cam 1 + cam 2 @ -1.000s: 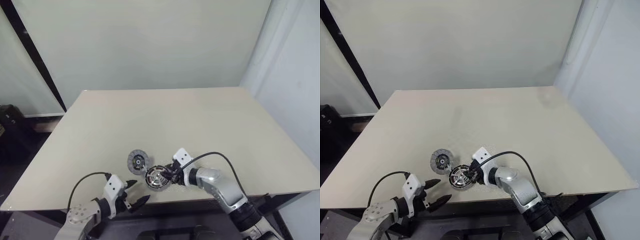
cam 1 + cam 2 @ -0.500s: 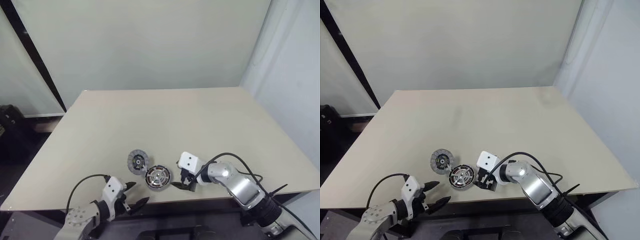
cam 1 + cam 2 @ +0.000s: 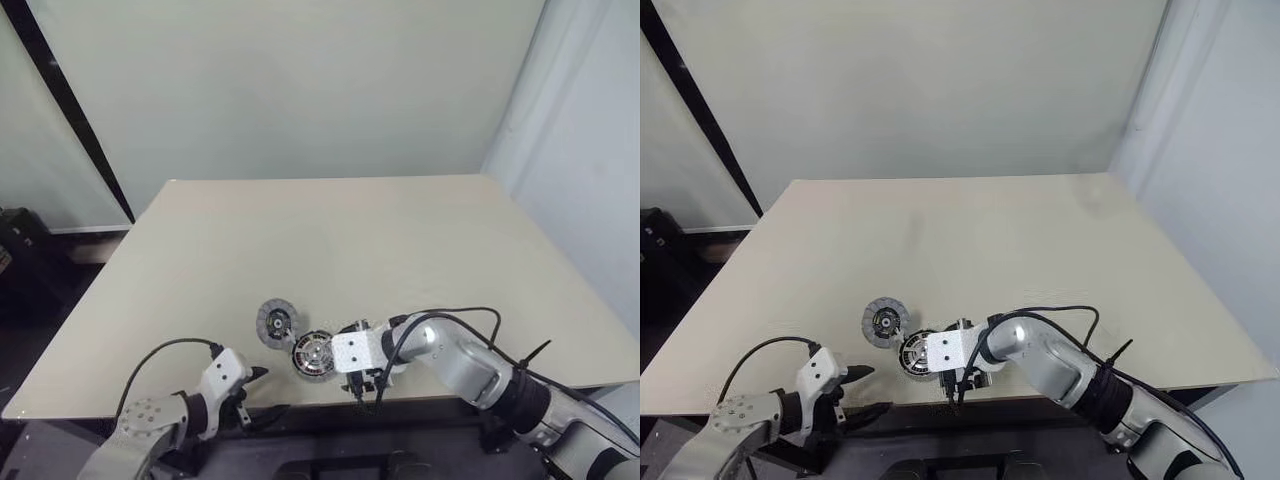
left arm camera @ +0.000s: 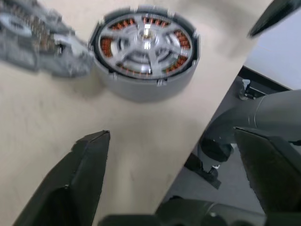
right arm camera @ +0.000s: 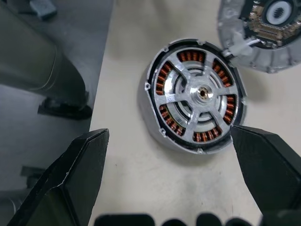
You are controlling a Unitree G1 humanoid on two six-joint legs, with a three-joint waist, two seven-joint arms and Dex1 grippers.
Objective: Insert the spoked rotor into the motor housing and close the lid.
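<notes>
Nearest to us, our left gripper (image 3: 862,391) hangs just off the near edge of the table (image 3: 400,240), toward its left side, with its fingers (image 4: 84,165) spread apart and nothing between them. In the left wrist view one finger sits over the tabletop and the other over the drop past the edge.

Our right gripper (image 5: 174,188) reaches across from the right along the near edge and sits right at the housing (image 3: 314,355). Its jaws stand wide open and empty; in the right wrist view the housing lies on the table between and beyond the two fingers, clear of the left one but with its rim overlapped by the tip of the right one.

The housing rests close to the near edge, a little left of its middle. The rotor (image 5: 202,94) already sits inside it: we see shiny silver spokes and a central hub lying over the ring of copper windings, within the housing's pale rim.

Just past the housing, farther from the near edge and slightly to the left, the lid (image 3: 276,322) lies flat on the tabletop, not on the housing. In the wrist views its edge comes right up to the housing's rim; whether they touch we cannot tell.
</notes>
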